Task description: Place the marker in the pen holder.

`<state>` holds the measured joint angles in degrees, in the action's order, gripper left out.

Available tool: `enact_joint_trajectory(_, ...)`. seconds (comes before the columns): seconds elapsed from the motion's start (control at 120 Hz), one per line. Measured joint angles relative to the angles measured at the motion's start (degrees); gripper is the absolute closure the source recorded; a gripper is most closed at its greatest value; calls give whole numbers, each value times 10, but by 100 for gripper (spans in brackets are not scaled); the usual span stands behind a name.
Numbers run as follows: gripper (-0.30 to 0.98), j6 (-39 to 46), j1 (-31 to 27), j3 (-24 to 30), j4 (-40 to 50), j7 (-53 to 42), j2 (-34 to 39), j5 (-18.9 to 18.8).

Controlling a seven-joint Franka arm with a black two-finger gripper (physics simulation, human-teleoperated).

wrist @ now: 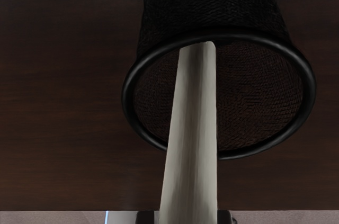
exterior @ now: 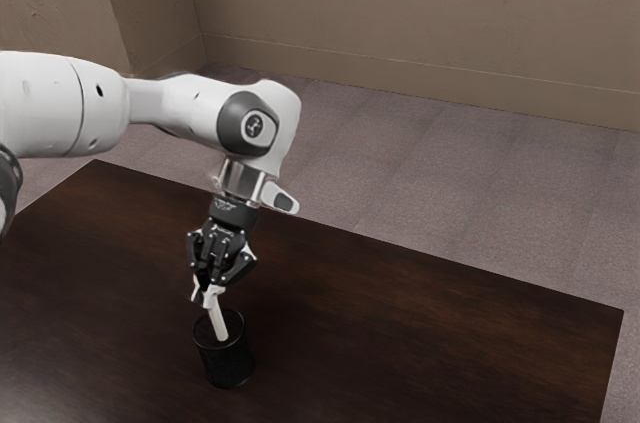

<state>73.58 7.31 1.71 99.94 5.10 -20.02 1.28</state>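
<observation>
From here, the black mesh pen holder stands at 7 o'clock on the table. Toward 12 from it, the gripper pinches the pale marker, slanted at its mouth, tip depth unclear. Beyond, the arm's badge is too small to read.

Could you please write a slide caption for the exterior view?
Franka gripper holding a pale marker at the mouth of a black pen holder on a dark table.

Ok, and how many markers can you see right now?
1: the marker, held in the hand, its free end at the mouth of the pen holder. Any deeper inside could be hidden.
</observation>
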Motion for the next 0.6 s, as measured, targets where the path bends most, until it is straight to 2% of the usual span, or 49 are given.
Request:
enact_joint_trajectory(0.2,76,24,9,0,3,4,-17,0)
enact_joint_trajectory(0.342,44,29,10,-2,6,8,-17,7)
enact_joint_trajectory(0.417,31,30,9,-3,5,10,-10,9)
enact_joint_trajectory(0.517,19,53,3,-6,4,10,64,9)
enact_joint_trajectory(0.6,13,102,-7,-7,9,0,126,-7)
